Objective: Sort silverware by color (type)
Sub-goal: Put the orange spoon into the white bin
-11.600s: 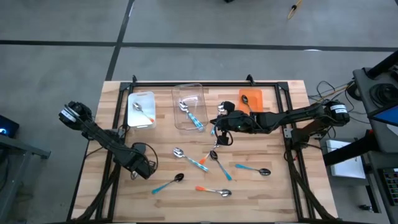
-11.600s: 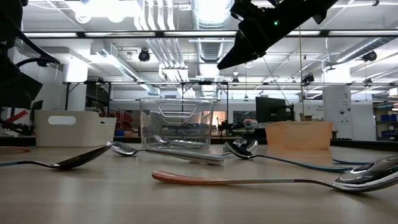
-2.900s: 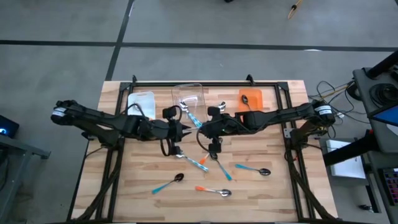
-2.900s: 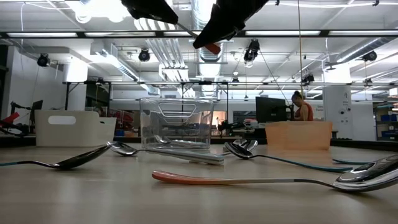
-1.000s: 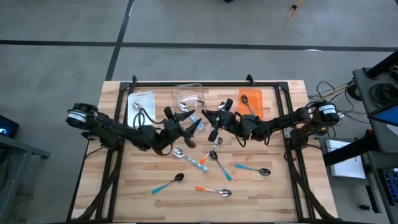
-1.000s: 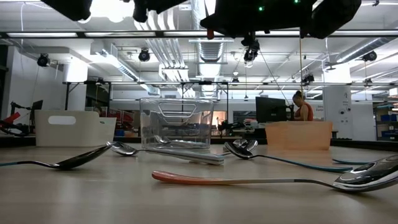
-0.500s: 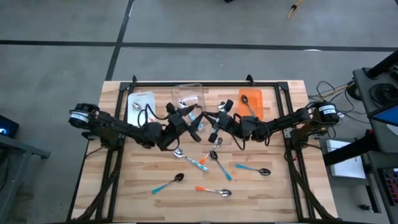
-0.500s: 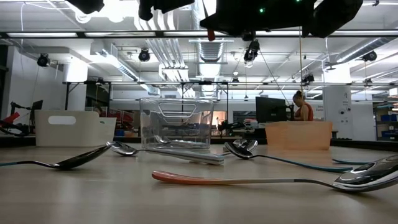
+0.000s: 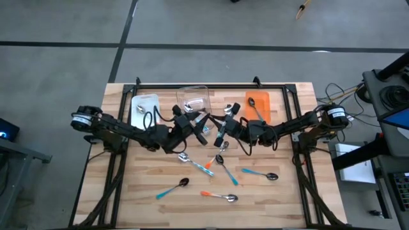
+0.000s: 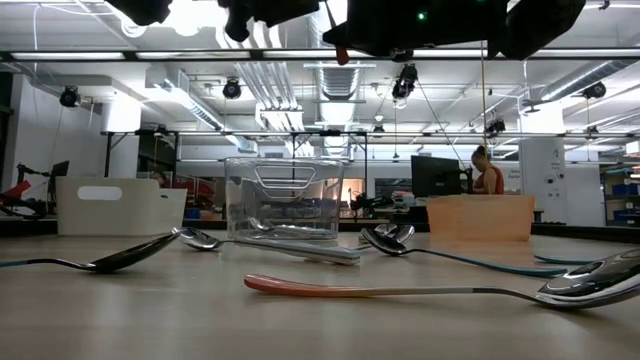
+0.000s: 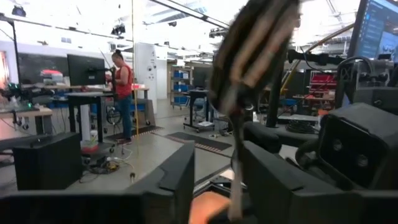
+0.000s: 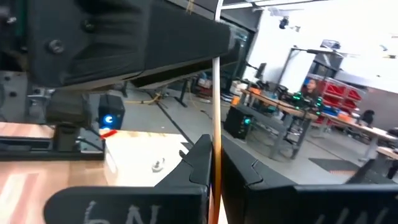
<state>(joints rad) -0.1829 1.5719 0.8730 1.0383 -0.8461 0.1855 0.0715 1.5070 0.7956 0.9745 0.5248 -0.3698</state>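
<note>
The right gripper (image 9: 221,130) pinches an orange-handled spoon (image 12: 216,87) just beside the clear bin (image 9: 194,102), facing the left gripper (image 9: 199,128), whose fingers clamp a silver-bowled spoon (image 11: 252,59). Loose spoons (image 9: 220,197) with orange, light blue and teal handles lie on the table (image 9: 281,198) nearer than that bin. The clear bin holds spoons; flanking it, the white bin (image 9: 144,112) and orange bin (image 9: 258,102) each hold one.

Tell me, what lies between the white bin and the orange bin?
The clear bin, with spoons inside it, lies between the white bin and the orange bin. The high view shows this.
</note>
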